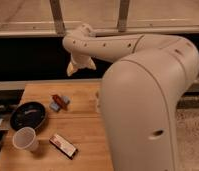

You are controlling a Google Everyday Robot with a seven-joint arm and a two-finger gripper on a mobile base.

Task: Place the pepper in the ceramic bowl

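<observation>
The pepper (pixel 58 99) is small, dark red and elongated; it lies on the wooden table (pixel 83 127) left of centre, across a small blue-grey block (pixel 55 106). The ceramic bowl (pixel 28 115) is round, black and glossy; it sits at the table's left edge, down and left of the pepper. My gripper (pixel 73 69) hangs in the air above the table's far edge, up and to the right of the pepper, well apart from it. Nothing shows in it.
A white paper cup (pixel 25 138) stands in front of the bowl. A flat red-and-white packet (pixel 63 145) lies near the front. A small white object (pixel 97 100) stands mid-table, half hidden by my large white arm (pixel 148 100), which covers the right side.
</observation>
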